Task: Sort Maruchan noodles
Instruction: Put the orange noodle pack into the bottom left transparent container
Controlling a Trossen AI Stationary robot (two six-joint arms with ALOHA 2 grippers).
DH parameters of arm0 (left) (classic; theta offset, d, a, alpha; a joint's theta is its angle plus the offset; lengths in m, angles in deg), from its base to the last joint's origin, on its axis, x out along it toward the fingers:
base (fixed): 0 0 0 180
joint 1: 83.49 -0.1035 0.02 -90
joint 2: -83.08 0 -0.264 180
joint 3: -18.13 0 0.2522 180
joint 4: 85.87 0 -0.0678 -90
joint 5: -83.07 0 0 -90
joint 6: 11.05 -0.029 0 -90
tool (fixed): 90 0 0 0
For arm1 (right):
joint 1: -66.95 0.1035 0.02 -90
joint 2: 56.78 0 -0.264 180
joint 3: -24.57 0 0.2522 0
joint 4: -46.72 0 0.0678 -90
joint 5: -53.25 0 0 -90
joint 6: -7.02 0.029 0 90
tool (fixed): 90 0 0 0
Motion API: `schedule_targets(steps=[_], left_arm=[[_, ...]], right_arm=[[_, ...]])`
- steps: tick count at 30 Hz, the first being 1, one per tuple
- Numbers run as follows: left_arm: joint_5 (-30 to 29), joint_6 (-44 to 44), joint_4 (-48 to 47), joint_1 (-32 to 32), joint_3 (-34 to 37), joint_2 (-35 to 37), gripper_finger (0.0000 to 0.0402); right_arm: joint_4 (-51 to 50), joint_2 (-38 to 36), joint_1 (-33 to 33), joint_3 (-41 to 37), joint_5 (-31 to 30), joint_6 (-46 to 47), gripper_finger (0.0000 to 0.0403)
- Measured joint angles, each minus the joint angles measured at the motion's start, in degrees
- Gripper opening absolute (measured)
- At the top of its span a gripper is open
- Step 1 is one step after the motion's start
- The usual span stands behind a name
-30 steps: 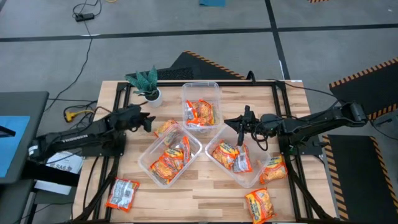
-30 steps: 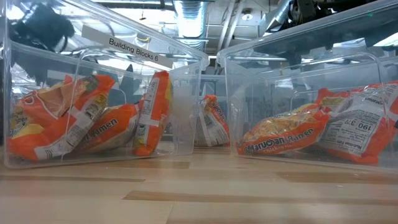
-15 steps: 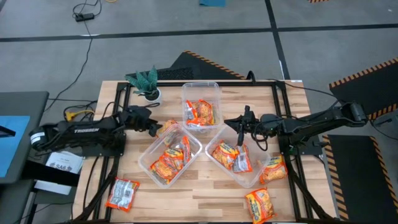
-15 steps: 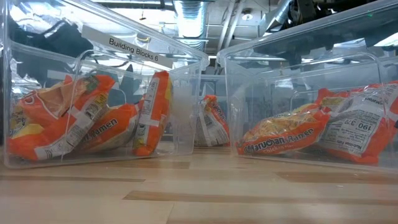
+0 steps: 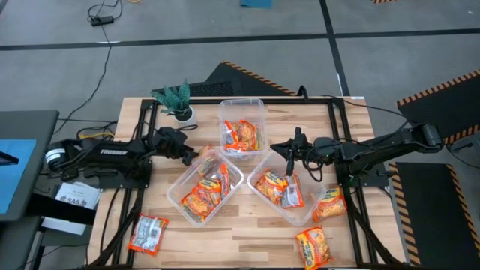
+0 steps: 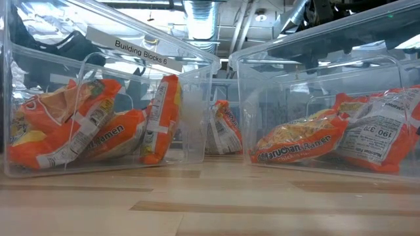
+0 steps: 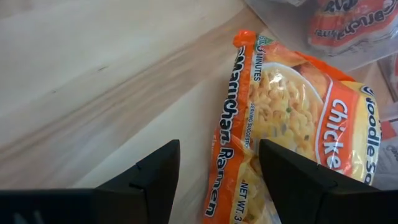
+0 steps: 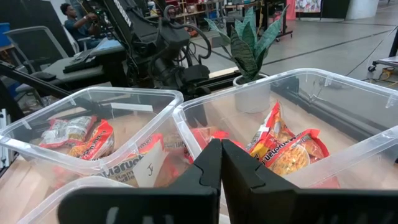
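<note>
Spanning the high view: a wooden desk [image 5: 247, 229] is seen whole, with both arms and three clear tubs on it.
Tubs: a rear tub [image 5: 242, 127], a left front tub [image 5: 204, 185] and a right front tub [image 5: 285, 190] are set in a cluster at the desk's middle; Maruchan noodles [image 5: 201, 196] are held in each.
Low view only: the two front tubs are seen side-on through their clear walls, with a label reading "Building Blocks" on the left one; the orange packets lean against the walls. Neither gripper can be made out clearly here.
Loose packets: one [image 5: 148, 233] lies at the near left of the desk, two [image 5: 330, 204] [image 5: 313, 246] at the near right, outside the tubs.
Left arm: the left gripper [image 5: 189, 151] is reached out between the potted plant [image 5: 176, 100] and the left front tub.
Left wrist view only: a chicken-flavour packet [image 7: 283, 134] is shown lying flat on the wood, just beside a tub wall, under the released left gripper; the fingers [image 7: 152, 180] are partly open and nothing is gripped.
Right arm: the right gripper [image 5: 290, 156] is held above the far edge of the right front tub.
Right wrist view only: the fingers [image 8: 205, 177] are pressed together, clenched on nothing; a seated person is seen far behind.
</note>
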Motion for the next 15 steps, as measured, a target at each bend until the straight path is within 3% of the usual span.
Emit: schedule_targets(steps=[5, 8, 11, 15], left_arm=[[0.0, -0.6, 0.7, 0.0, -0.1, -0.8, 0.0176], [-0.1, -1.8, 0.8, 0.0, -0.1, -0.8, 0.0122], [-0.2, -3.7, 0.5, 0.0, -0.1, -0.8, 0.0036], [-2.2, -4.4, 1.6, 0.0, 0.0, -0.8, 0.0005]], right_arm=[[0.0, 0.0, 0.0, 0.0, 0.0, 0.0, 0.0033], [0.0, 0.0, 0.0, 0.0, 0.0, 0.0, 0.0033], [0.0, 0.0, 0.0, 0.0, 0.0, 0.0, 0.0033], [0.0, 0.0, 0.0, 0.0, 0.0, -0.1, 0.0033]])
